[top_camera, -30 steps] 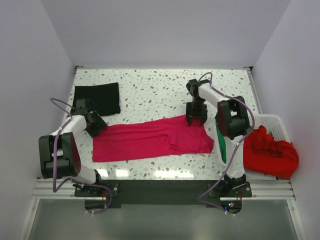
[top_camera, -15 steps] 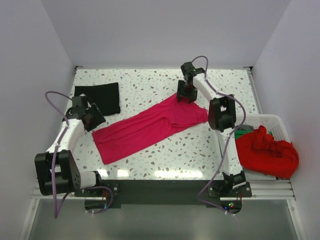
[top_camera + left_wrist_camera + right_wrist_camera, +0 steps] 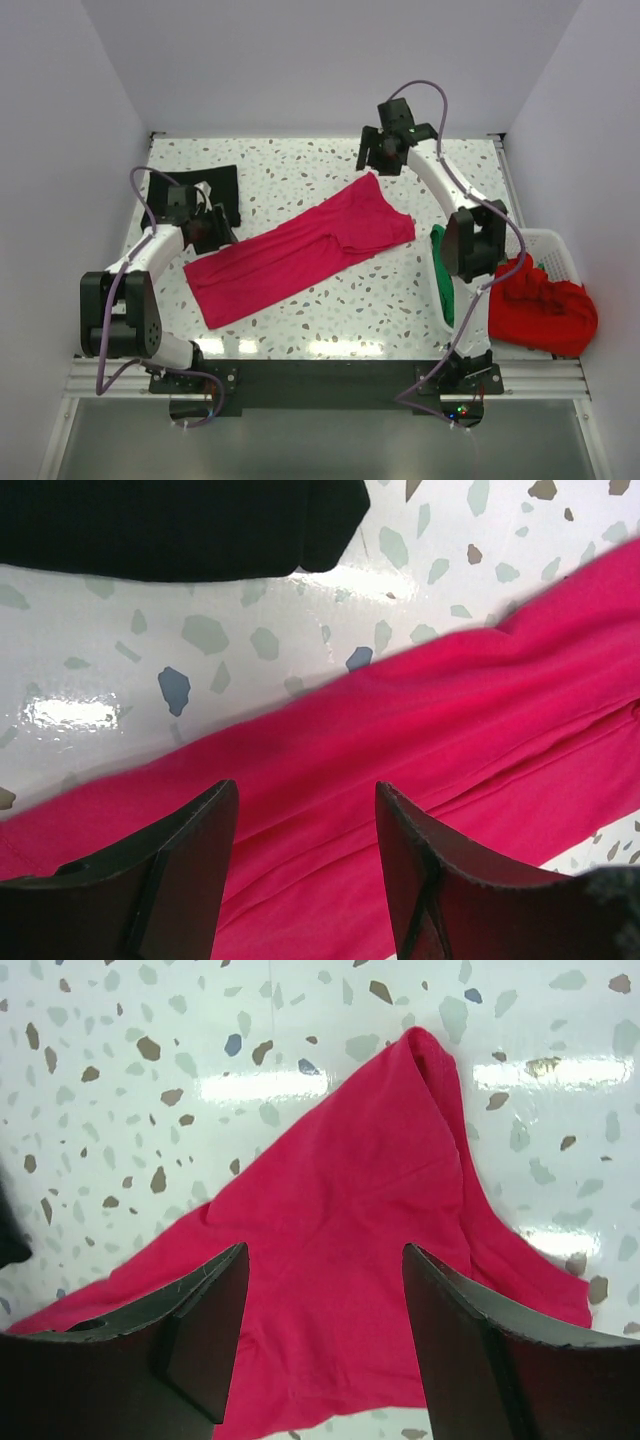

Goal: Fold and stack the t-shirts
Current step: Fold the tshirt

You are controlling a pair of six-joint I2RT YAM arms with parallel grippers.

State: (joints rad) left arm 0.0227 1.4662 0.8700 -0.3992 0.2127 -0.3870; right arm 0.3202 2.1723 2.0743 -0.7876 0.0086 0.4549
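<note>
The magenta-pink t-shirt [image 3: 300,250] lies flat in a long diagonal band across the table's middle. It also shows in the left wrist view [image 3: 420,770] and the right wrist view [image 3: 370,1250]. My left gripper [image 3: 213,232] is open and empty, just above the shirt's left end [image 3: 305,790]. My right gripper [image 3: 377,160] is open and empty, raised above the shirt's far right corner [image 3: 325,1250]. The black t-shirt [image 3: 222,190] lies folded at the back left, partly hidden by my left arm, and shows in the left wrist view [image 3: 170,525].
A white lattice basket [image 3: 553,248] stands at the right edge with a crumpled red shirt [image 3: 545,305] spilling over it. A green cloth [image 3: 440,268] sits beside the right arm. White walls close in the speckled table [image 3: 300,170].
The shirt's right end was carried toward the back, so it now lies diagonally. My right gripper has let go and risen back. My left gripper has shifted right, over the shirt's left end.
</note>
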